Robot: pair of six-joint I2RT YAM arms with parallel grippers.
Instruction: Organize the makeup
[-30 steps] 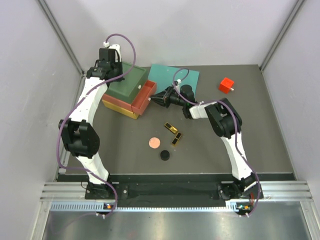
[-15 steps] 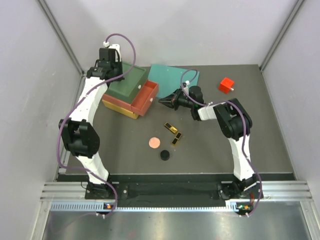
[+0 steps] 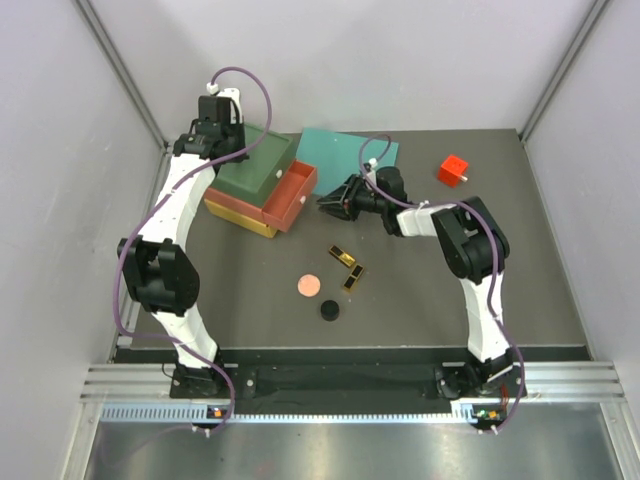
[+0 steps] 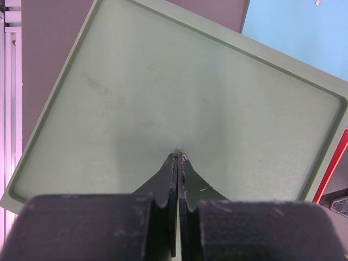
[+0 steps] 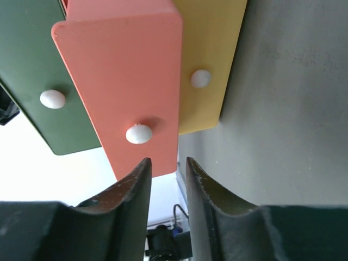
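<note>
Right claw farther from red drawer

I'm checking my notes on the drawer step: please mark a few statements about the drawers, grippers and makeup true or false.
1. The red drawer sticks out further than the green drawer and yellow drawer. True.
2. The right gripper grips the red drawer's white knob. False: its jaws are open, short of the knob.
3. The left gripper is shut, over the green top. True.
4. The pink disc lies inside the red drawer. False: it lies on the table, near the black jar.
</note>
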